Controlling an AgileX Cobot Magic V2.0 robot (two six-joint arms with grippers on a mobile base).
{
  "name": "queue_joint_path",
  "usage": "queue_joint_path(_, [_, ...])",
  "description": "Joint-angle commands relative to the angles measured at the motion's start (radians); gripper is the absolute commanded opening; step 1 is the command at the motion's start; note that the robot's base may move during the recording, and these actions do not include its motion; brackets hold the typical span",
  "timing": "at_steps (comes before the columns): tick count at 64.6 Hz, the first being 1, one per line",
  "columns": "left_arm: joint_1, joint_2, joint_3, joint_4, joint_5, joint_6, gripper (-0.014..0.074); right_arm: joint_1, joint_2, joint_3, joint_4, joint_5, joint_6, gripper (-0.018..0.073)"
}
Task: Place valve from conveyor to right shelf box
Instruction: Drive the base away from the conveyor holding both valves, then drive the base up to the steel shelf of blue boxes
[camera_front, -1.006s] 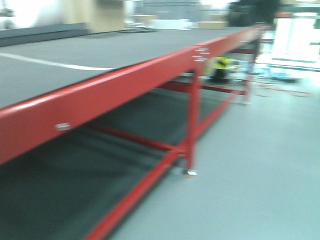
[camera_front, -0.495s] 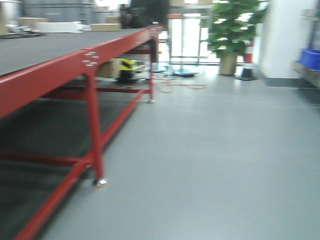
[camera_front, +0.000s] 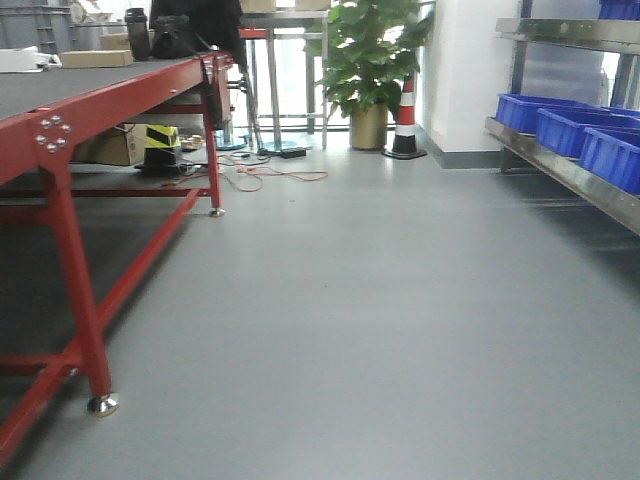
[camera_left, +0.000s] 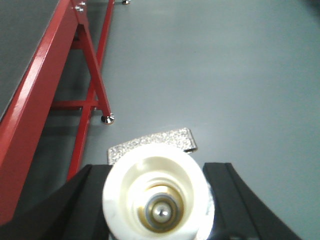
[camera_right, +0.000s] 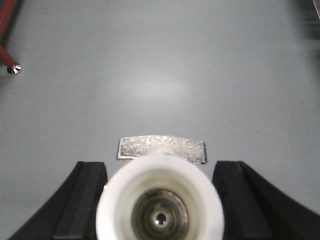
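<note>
In the left wrist view, my left gripper (camera_left: 156, 197) is shut on a white valve (camera_left: 150, 175) with a rough silver handle (camera_left: 152, 144), its open end facing the camera. In the right wrist view, my right gripper (camera_right: 159, 200) is likewise shut on a second white valve (camera_right: 160, 172) with a silver handle (camera_right: 161, 148). Both hang over bare grey floor. The conveyor (camera_front: 60, 85), a dark grey belt on a red frame, runs along the left; its belt (camera_left: 20, 50) also shows beside the left gripper. The right shelf (camera_front: 560, 170) carries blue boxes (camera_front: 560, 115). Neither gripper shows in the front view.
The red conveyor leg (camera_front: 75, 290) with its metal foot stands near at the left. A potted plant (camera_front: 365, 60), a striped cone (camera_front: 405, 120), floor cables (camera_front: 270, 178) and a cardboard box (camera_front: 115, 145) lie at the far end. Grey floor (camera_front: 350, 300) stretches between conveyor and shelf.
The front view has swung right, from the conveyor belt filling the frame to the aisle, with the shelf and blue boxes now in sight.
</note>
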Motion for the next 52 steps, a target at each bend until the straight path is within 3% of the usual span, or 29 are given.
queue_joint_path(1, [0.002, -0.010, -0.006, -0.005, -0.044, 0.002, -0.0111, -0.002, -0.008, -0.016, -0.009, -0.062, -0.007, -0.0168])
queue_joint_path(52, [0.002, -0.010, -0.006, -0.005, -0.044, 0.002, -0.0111, -0.002, -0.008, -0.016, -0.009, -0.062, -0.007, -0.0168])
